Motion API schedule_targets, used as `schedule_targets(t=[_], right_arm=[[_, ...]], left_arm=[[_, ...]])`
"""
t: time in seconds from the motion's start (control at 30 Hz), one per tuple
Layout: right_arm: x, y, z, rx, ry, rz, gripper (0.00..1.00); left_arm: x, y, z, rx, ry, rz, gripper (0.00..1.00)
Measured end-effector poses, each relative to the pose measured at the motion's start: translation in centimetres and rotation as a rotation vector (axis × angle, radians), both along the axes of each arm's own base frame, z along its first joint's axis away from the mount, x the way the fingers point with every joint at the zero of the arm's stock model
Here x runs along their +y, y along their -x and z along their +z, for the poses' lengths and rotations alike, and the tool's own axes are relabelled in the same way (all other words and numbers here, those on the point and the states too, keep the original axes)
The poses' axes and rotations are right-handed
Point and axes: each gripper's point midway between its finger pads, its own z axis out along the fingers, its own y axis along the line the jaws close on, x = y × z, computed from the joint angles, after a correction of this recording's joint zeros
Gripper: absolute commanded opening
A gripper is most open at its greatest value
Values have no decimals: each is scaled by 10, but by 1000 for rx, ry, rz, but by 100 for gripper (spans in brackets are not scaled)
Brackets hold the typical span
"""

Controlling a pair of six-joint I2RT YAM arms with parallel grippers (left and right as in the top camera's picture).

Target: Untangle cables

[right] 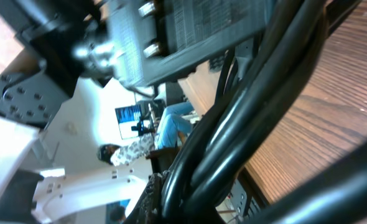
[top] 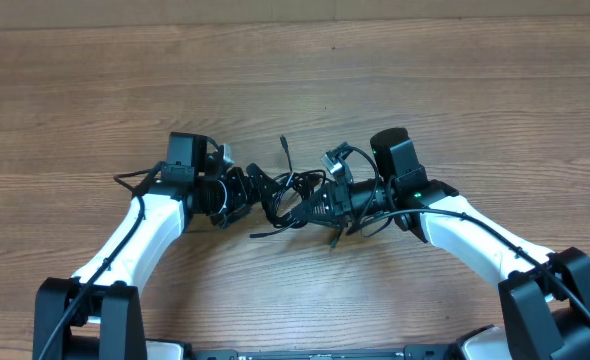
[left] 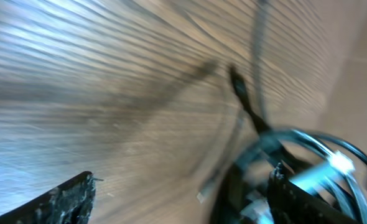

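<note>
Wood-grain table (top: 295, 70) is seen from overhead, both arms reaching in from the near edge. The cables (top: 293, 190) are bunched in one black knot mid-table, and everything else is placed against that knot.

The left gripper (top: 255, 195) is set at the knot's left side and touches its outer loops. In the left wrist view its fingers (left: 65, 199) are seen spread wide. One is out over bare wood, the other is buried at the edge of the cables (left: 308, 149). The bulk of the knot is beside that second finger, not between the two. The view is motion-blurred, so no closer contact can be told.

The right gripper (top: 327, 200) is pushed into the knot's right side, with loops draped over it. Its jaws are pressed together; whether a cord is pinched between them cannot be told. The right wrist view is blocked by thick black cords (right: 246, 118) and arm hardware.

One loose end (top: 284, 150) is stuck out from the knot's far side, toward the table's far edge. Thin strands are trailed out at the knot's near side.
</note>
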Motion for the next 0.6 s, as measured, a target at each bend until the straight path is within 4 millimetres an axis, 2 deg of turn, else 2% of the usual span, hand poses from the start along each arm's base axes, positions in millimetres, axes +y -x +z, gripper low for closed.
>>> schedule_targets(t=[0.23,0.4,0.6], right_arm=[[-7,-24,-25,65,153,-185,4],[-17,-46,-41,153,253,-367,4],[-28,-62,-52,273,309,-541,4]], left_arm=[[-23,13,23,110,210,-10,100],[-27,18,28,224,271,51,100],[-28,23,29,298,290,86,100]])
